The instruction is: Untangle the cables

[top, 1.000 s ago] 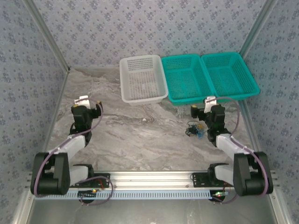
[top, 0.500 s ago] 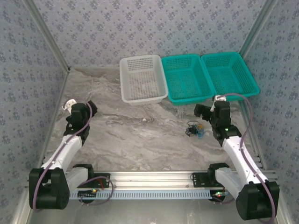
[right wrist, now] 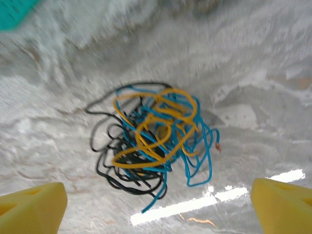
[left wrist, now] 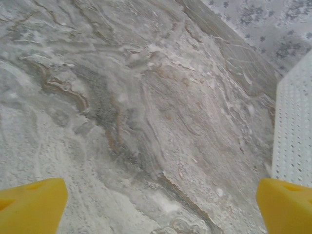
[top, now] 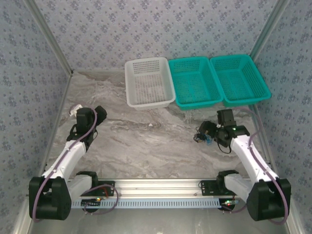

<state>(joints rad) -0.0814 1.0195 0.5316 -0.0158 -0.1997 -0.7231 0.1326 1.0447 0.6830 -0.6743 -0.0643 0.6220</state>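
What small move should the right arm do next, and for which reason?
Probably lower the right end effector onto the cable clump. Its yellow fingers stand wide open, and the knotted black, blue and yellow cables lie untouched on the marble table, centred ahead of them.

Three baskets [top: 148, 85] (one white, two teal [top: 195, 83] [top: 240, 78]), one cable clump [right wrist: 152, 140], two claws [left wrist: 161, 207] [right wrist: 158, 202].

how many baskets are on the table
3, side by side in a row at the table's far edge: the white basket on the left, the middle teal basket, and the right teal basket. None looks hidden.
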